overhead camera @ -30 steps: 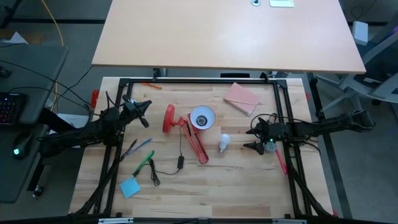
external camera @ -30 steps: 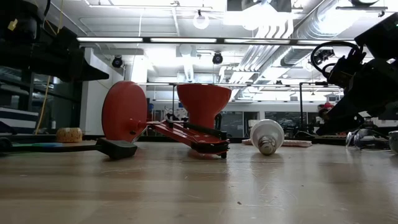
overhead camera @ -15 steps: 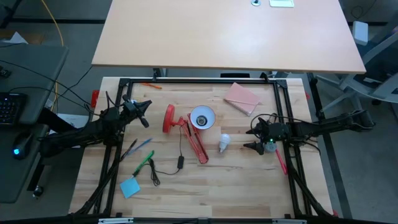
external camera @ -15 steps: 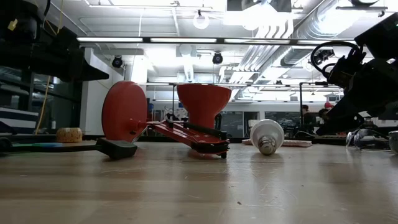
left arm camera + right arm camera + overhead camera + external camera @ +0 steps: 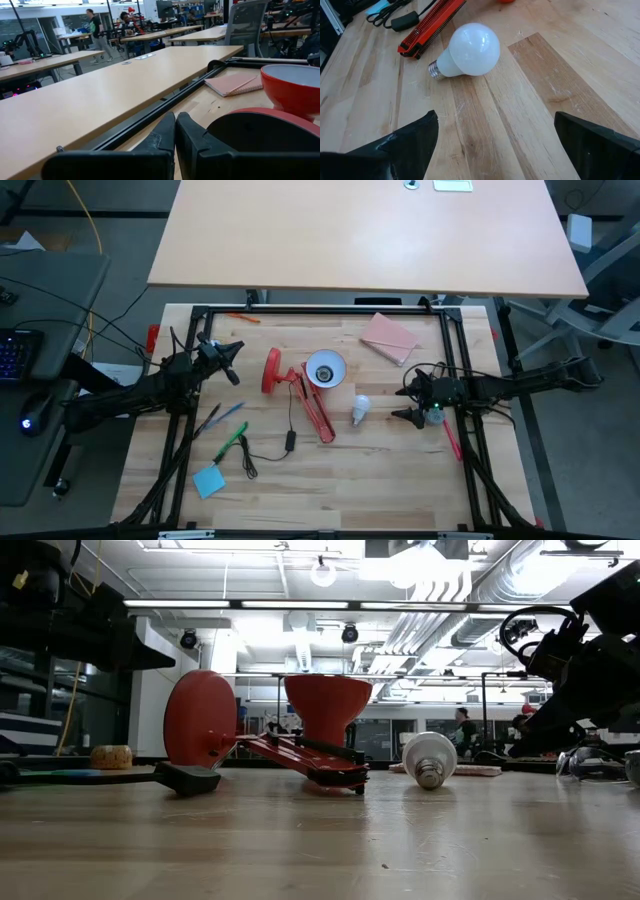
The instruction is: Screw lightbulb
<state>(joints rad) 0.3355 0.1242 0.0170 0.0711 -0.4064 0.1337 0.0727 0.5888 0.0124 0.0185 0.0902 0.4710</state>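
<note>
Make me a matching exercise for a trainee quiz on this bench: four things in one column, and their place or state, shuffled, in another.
Things:
1. lightbulb
2. left gripper
3. right gripper
4. pink notebook

Places or states:
A. jaws shut, beside the red lamp's round base
B. lying on its side on the wood, touched by nothing
C. flat near the table's far right corner
D. jaws open, facing the bulb from the right, not touching it

Pairs: 1-B, 2-A, 3-D, 4-C
</note>
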